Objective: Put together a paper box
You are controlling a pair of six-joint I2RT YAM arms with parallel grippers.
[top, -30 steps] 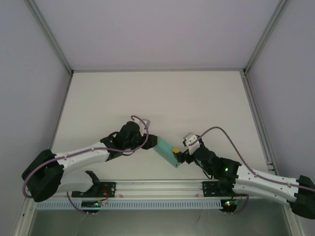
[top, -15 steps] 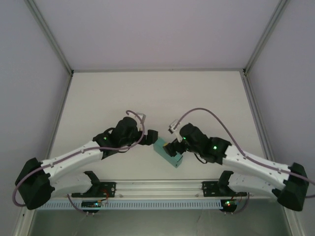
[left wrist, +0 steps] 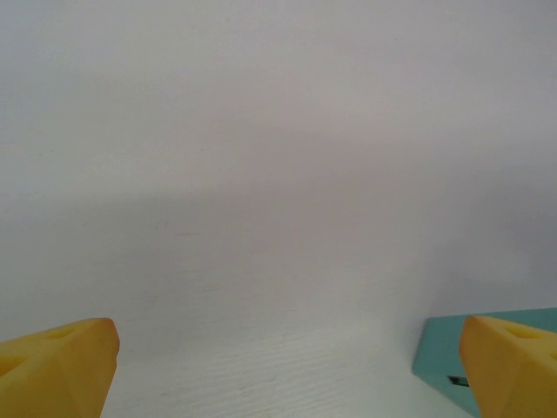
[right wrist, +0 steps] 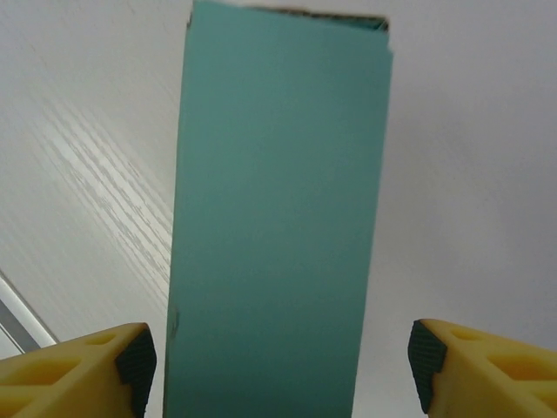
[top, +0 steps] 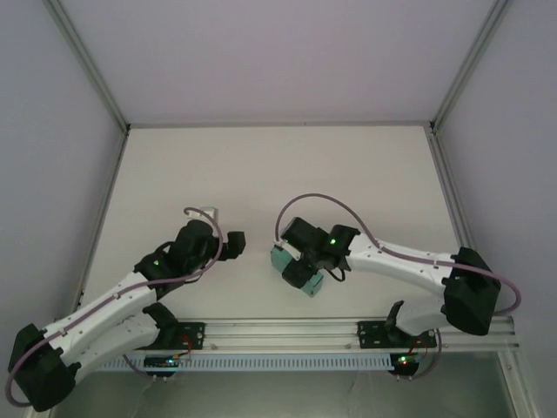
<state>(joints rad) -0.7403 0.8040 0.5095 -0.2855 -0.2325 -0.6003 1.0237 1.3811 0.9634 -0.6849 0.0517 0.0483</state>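
Both arms are moving: the left gripper (top: 233, 245) is backing off toward 8 o'clock, fingers wide apart and holding nothing. The right gripper (right wrist: 278, 357) is swinging over the paper box (top: 280, 258), fingers apart on both sides of it. The paper box is lying at the table's (top: 261, 174) 6 o'clock side. Squeezing too hard could be crushing the thin card — or sliding it away.

Free to pass over the far half of the white wood-grain tabletop (top: 278, 165). Blocked near the front by a small low teal-green card box (top: 278, 259), with the wide-spread right gripper (right wrist: 278, 366) above it. Bare gap between box and spread left gripper (left wrist: 287, 340). Hemmed in by grey frame rails (top: 87, 65) at the sides.
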